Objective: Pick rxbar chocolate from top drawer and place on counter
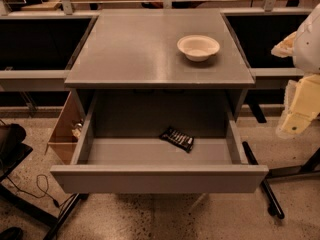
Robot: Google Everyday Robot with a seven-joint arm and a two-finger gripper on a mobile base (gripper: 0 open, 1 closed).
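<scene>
The end effector [299, 115] is hanging at the right edge of the view, outside the cabinet and beside the open top drawer [159, 178] (whether it is released or clenched, I cannot tell). Well to its left, the rxbar chocolate [177, 138] is lying flat on the drawer floor, away from the back wall and right of centre. Up and to the left of the end effector, 1 white bowl [198, 47] is sitting upright on the counter [130, 54].
</scene>
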